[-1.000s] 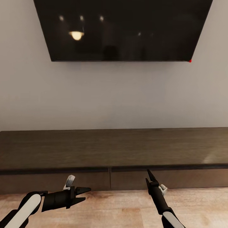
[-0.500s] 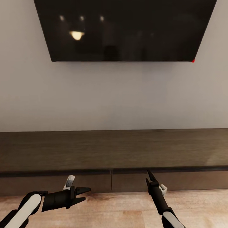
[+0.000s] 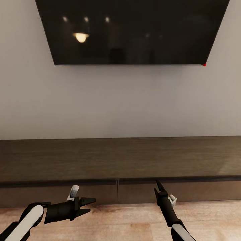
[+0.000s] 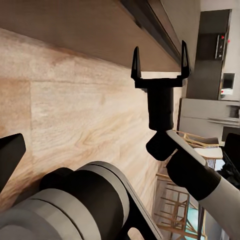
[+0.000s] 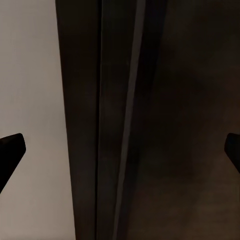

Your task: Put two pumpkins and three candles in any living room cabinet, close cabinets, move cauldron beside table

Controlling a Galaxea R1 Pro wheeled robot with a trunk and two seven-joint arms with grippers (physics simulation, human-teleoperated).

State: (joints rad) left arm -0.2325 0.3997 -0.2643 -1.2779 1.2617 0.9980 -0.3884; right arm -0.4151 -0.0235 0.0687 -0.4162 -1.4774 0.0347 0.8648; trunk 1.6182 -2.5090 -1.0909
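Wall-side cabinet (image 3: pixel 120 160) running left to right, drawers closed, left gripper (image 3: pixel 89 205) and right gripper (image 4: pixel 160 62) both spread, empty.

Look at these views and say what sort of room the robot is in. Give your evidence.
Most likely a living room. A large dark screen, seemingly a television, hangs on a plain pale wall above a long, low dark-brown cabinet with closed drawer fronts, and the floor is light wood planking.
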